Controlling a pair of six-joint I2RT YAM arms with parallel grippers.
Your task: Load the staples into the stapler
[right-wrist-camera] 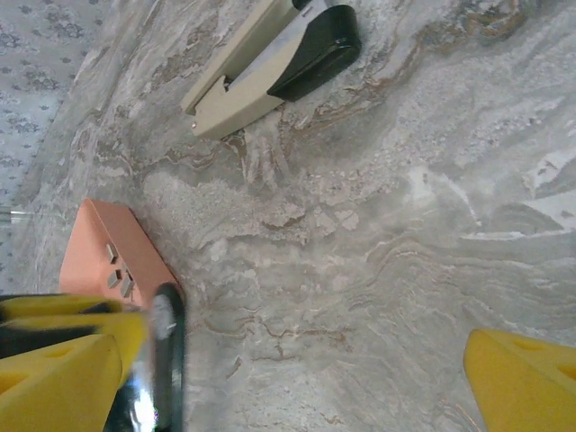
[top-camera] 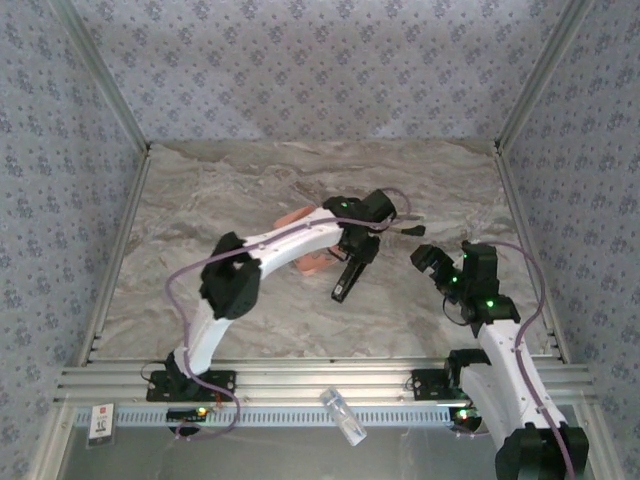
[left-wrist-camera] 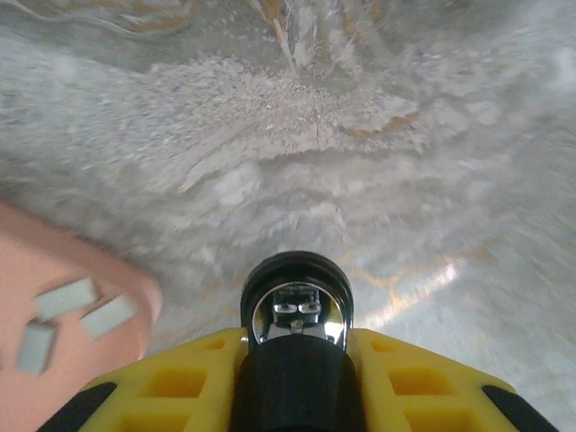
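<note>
Left gripper [left-wrist-camera: 297,340]: yellow fingers [left-wrist-camera: 180,387] nearly together, pressed on both sides of black round-nosed, chrome-faced part [left-wrist-camera: 297,301]; whether stapler's, cannot be told. Wide spread noted at right gripper [right-wrist-camera: 301,346], nothing held. Loose in salmon-orange tray [left-wrist-camera: 45,256], just beside left gripper: small grey metal staple strips [left-wrist-camera: 65,298]. Strips judged light, stiff, slick, easily snapped; best pinched across long sides at mid-length. On marbled grey worktop [right-wrist-camera: 378,252], apart from tray, beige-and-black stapler [right-wrist-camera: 238,97] seen lying.

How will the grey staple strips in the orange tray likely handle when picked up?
The staple strips look small and flat, so probably light and hard to pinch. They lie scattered in the tray, so a nudge would likely slide them.
</note>
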